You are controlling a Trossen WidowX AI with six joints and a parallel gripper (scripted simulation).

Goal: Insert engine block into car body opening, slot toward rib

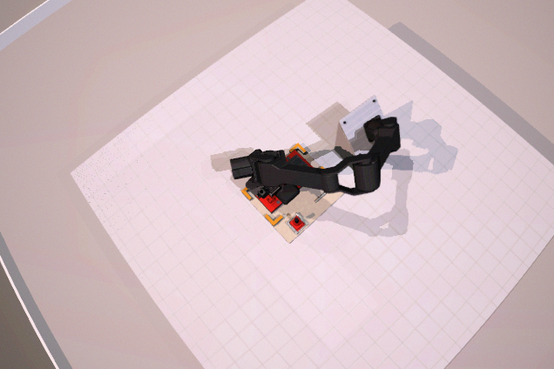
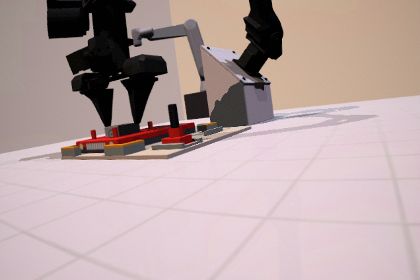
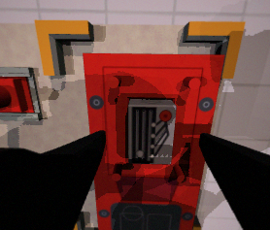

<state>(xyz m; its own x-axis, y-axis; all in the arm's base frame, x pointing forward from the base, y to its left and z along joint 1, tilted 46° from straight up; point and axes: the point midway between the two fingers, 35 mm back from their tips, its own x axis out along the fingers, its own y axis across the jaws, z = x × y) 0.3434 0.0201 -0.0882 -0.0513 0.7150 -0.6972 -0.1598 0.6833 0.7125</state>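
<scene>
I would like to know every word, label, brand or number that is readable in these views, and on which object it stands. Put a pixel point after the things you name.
No word, label, brand or number can be read in any view.
Engine block point(image 2: 127, 129) point(image 3: 151, 132): only slots, stripes and a red round mark.
Dark panel on the car body point(image 3: 147, 217): faint lines, too blurred to tell.
</scene>
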